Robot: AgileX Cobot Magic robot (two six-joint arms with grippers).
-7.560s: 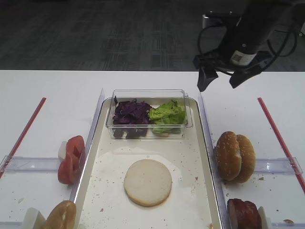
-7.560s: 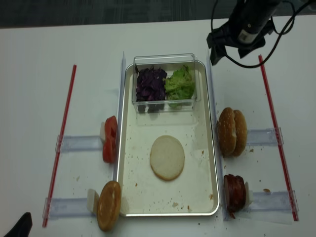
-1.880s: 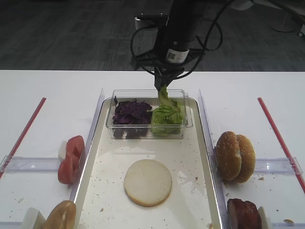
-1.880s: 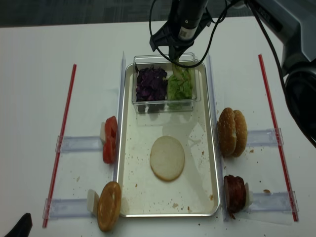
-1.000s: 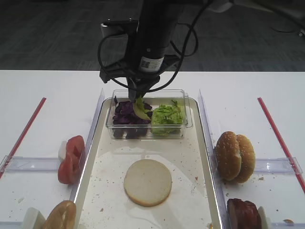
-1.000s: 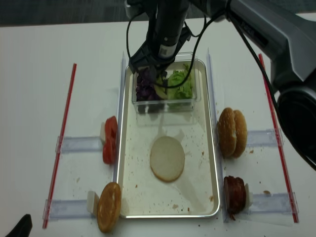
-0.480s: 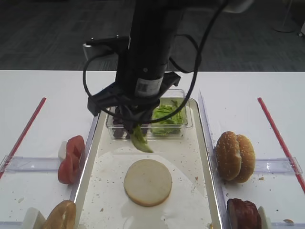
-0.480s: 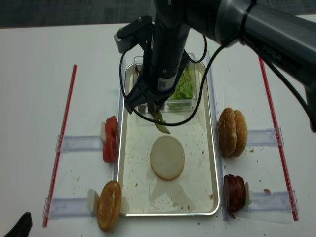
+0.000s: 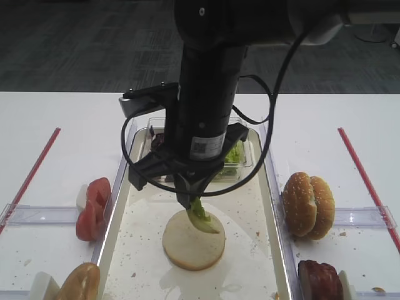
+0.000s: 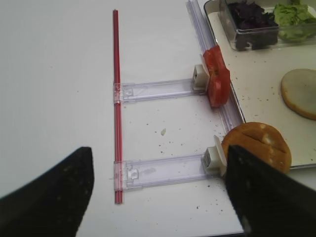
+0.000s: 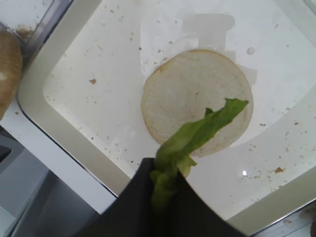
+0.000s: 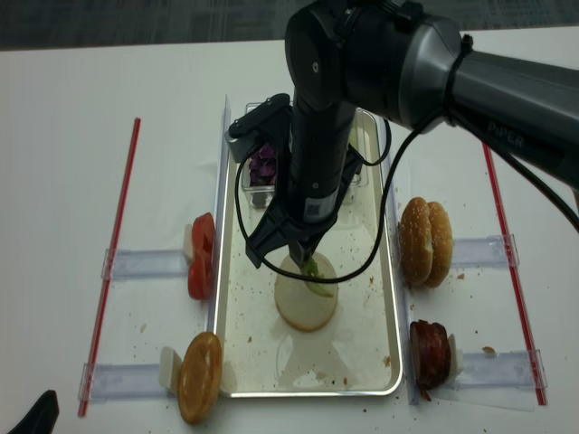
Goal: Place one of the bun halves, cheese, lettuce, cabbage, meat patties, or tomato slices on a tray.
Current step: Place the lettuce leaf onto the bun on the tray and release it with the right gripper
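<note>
Moved from the clear box (image 9: 240,159), the right claw (image 9: 189,201) clamps lettuce (image 11: 192,140) above the tray's (image 9: 115,234) pale bun disc (image 9: 187,247).

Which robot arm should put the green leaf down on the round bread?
The right one. Its gripper is shut on the lettuce, which hangs right over the pale bun half on the tray. The left gripper is open, off beside the tray.

lettuce (image 9: 200,214) carried from box to bun disc (image 9: 194,246)

Crumb-speckled tray (image 9: 119,215) – silvery metal rim (glossy) – under a clear plastic box (image 9: 245,149).
</note>
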